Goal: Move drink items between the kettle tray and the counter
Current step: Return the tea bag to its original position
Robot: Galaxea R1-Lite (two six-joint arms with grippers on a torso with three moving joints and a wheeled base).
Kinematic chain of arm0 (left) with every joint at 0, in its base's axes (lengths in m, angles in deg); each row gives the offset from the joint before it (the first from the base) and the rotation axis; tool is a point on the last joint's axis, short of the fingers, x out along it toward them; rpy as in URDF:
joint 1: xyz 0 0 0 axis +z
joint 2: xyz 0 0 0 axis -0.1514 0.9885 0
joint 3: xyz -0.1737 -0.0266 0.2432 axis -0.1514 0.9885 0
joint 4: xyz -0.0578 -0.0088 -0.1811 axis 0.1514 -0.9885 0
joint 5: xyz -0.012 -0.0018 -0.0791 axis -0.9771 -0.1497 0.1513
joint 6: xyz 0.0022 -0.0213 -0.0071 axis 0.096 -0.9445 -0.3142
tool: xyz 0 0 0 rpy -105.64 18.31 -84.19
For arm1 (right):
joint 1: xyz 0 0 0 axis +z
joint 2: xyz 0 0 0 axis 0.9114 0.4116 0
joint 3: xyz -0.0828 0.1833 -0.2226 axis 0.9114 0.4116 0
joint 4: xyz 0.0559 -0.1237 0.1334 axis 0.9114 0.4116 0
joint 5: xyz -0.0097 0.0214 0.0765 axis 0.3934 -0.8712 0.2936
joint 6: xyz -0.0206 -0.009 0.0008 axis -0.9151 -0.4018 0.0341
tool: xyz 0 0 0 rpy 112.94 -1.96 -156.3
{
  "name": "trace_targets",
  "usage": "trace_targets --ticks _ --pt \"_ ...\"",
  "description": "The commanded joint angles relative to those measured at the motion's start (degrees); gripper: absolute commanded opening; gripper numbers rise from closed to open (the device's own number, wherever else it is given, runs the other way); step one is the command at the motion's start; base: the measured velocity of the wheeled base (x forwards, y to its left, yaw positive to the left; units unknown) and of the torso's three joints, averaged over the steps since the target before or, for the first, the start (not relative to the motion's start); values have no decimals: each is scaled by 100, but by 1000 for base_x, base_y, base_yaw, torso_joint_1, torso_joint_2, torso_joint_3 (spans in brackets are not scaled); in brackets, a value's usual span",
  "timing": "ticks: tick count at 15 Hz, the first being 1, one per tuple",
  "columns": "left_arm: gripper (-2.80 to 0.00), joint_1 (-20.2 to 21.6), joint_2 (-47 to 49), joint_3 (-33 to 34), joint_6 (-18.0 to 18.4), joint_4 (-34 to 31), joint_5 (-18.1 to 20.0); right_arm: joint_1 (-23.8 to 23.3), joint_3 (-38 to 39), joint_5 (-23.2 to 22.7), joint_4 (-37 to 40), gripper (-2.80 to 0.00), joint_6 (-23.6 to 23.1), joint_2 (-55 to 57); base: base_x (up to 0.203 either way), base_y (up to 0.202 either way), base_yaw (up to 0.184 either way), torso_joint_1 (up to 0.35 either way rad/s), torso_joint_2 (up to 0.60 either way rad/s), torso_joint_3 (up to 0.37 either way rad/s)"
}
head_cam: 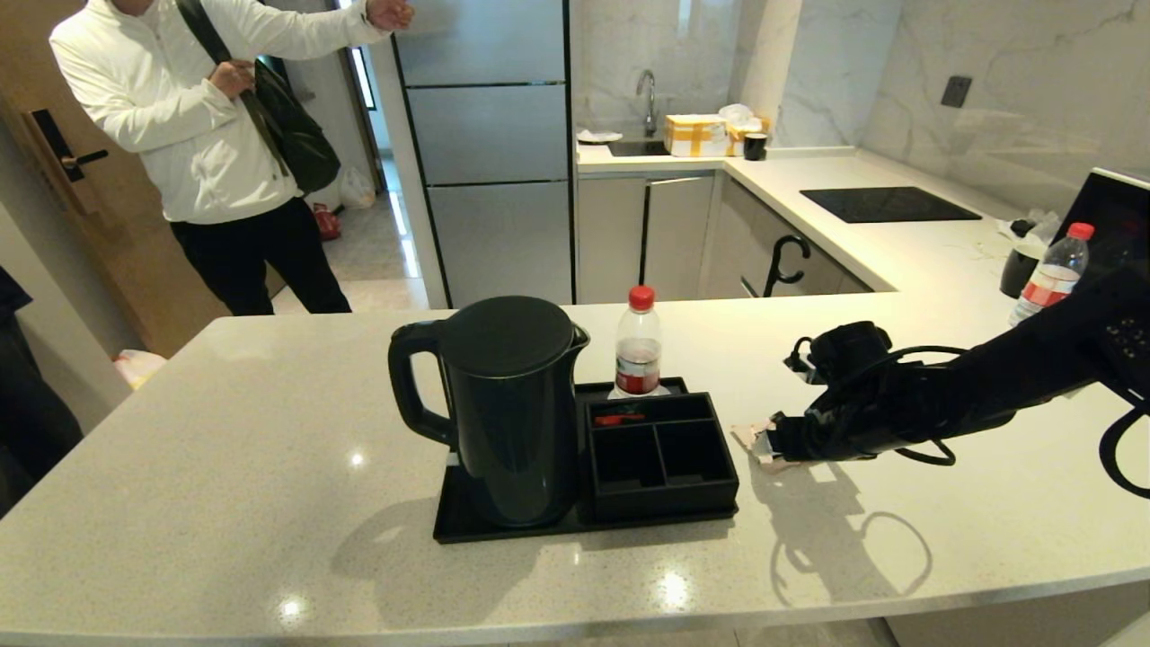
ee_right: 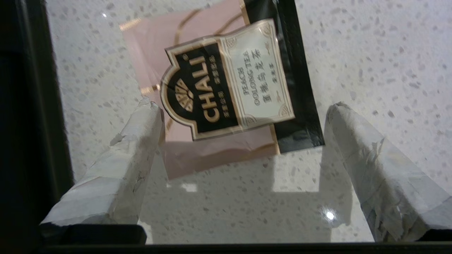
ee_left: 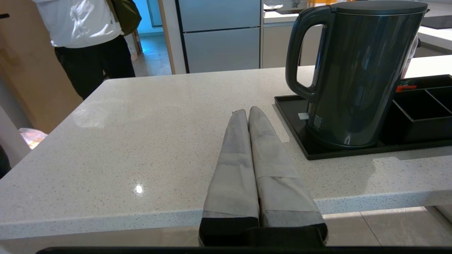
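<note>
The tall matte-black kettle [head_cam: 508, 409] stands on the black tray [head_cam: 458, 521], beside the compartmented organiser box [head_cam: 660, 454]. A flat beige sachet [ee_right: 226, 88] with a dark logo lies on the speckled counter [head_cam: 225, 485], just right of the tray, also seen as the sachet [head_cam: 747, 440] in the head view. My right gripper [ee_right: 243, 109] hovers low over it, open, one fingertip [ee_right: 150, 113] at the sachet's edge and the other beside its dark strip. My left gripper [ee_left: 247, 113] is shut and empty, held near the counter's front edge left of the kettle [ee_left: 356, 74].
A clear red-capped bottle [head_cam: 639, 346] stands at the tray's back edge; another bottle [head_cam: 1049, 274] is at far right. A black hob [head_cam: 885, 204] is set in the side counter. A person in white [head_cam: 211, 135] stands beyond the counter's far left.
</note>
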Motion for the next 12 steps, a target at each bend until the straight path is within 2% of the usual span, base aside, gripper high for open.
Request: trace_targets --ticks 1,7,8,12 --pt "-280 -2 0 229 1 9 2 33 -55 -6 -21 0 6 61 0 0 0 0 0 0" --pt "-280 -2 0 229 1 9 2 156 -204 -6 -3 0 17 228 0 0 0 0 0 0" --pt "-280 -2 0 229 1 9 2 156 -204 -6 -12 -280 23 236 0 0 0 0 0 0" --pt "-280 -2 0 229 1 9 2 147 -203 -14 -47 -280 31 333 0 0 0 0 0 0"
